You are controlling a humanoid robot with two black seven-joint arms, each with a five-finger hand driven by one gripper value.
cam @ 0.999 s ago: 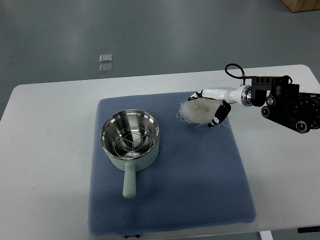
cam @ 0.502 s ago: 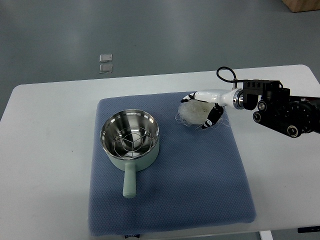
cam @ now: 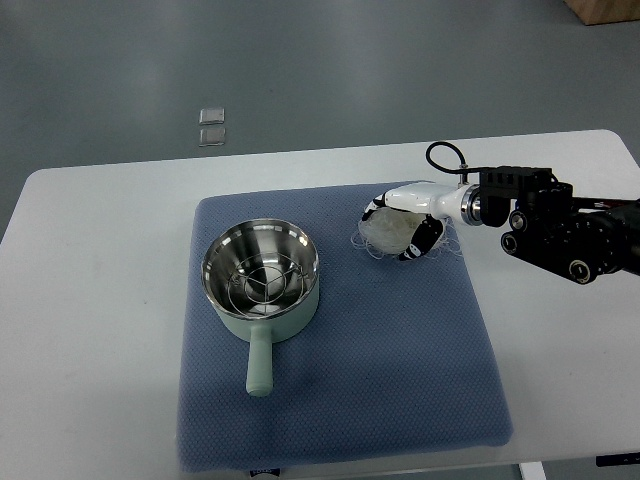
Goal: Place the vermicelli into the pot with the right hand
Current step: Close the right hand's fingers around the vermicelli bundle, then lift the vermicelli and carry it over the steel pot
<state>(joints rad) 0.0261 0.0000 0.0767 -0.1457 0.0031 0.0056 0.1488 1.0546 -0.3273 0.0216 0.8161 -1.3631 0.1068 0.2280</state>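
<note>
Two small clear squares lie on the grey floor beyond the white tabletop. A blue mat covers the middle of the tabletop. On its left part stands the pot, pale green with a steel inside and a wire rack in it, handle pointing toward the near edge; bare mat separates it from the vermicelli. The vermicelli, a whitish tangle, lies on the mat's far right part. The right hand is curled over it, fingers gripping the bundle and hiding much of it. The arm runs off the right edge.
</note>
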